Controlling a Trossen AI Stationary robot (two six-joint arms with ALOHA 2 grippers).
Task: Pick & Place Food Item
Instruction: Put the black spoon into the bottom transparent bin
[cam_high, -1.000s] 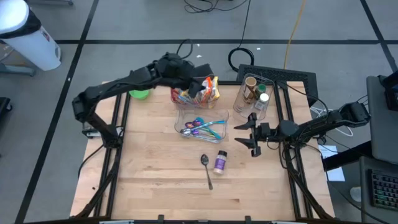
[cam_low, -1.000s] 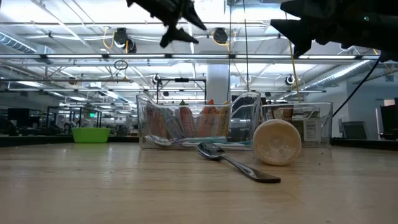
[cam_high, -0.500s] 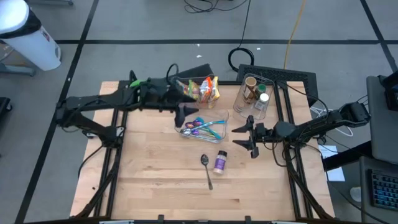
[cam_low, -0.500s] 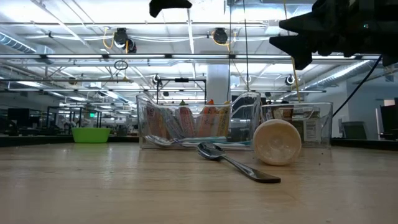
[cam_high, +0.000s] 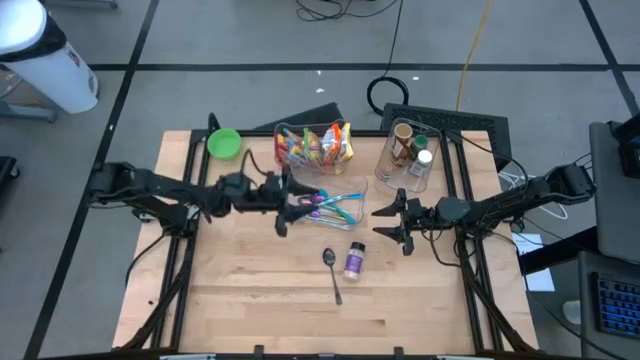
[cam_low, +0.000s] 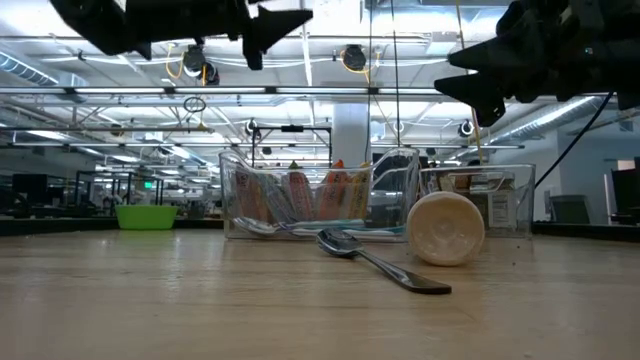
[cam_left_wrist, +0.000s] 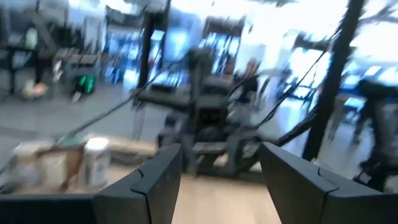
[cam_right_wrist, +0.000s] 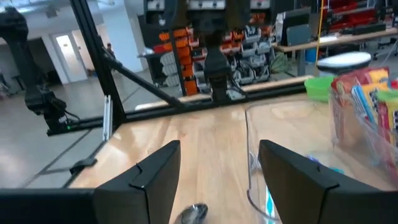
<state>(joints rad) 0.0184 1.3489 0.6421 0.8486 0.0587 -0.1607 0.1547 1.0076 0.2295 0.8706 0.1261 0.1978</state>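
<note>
In the left wrist view everything is smeared, so the jars behind the clear wall are hard to make out; the left tool hangs above the desk beside the utensil tray, fingers apart and holding nothing; the right tool hovers near the small bottle and spoon, also parted and empty; the snack packets stand in the clear bin behind both tools, touched by neither.

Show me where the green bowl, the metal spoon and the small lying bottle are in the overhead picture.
green bowl (cam_high: 224, 143), high view, middle of the bowl.
metal spoon (cam_high: 329, 258), high view, the spoon's bowl.
small bottle (cam_high: 354, 261), high view, its purple label.
</note>
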